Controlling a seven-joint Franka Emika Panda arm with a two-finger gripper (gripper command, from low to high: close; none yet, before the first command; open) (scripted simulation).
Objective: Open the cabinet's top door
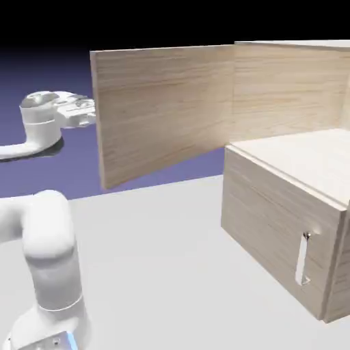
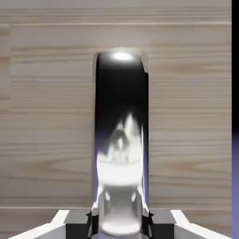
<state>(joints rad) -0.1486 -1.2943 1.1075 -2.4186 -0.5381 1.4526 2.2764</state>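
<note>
The light-wood cabinet (image 1: 287,198) stands at the right of the exterior view. Its top door (image 1: 164,109) is swung wide open, reaching out to the left, with the cabinet's inside bared behind it. My gripper (image 1: 89,113) is at the door's free left edge, on the side facing away from the camera. In the hand view the door's wood (image 2: 46,116) fills the picture and its silver bar handle (image 2: 121,140) runs up from between my fingertips (image 2: 77,223). The gripper (image 2: 120,225) is shut on that handle.
The shorter lower panel with its small silver handle (image 1: 303,258) stays closed at the lower right. My white arm (image 1: 48,253) rises at the lower left from the grey table (image 1: 157,273).
</note>
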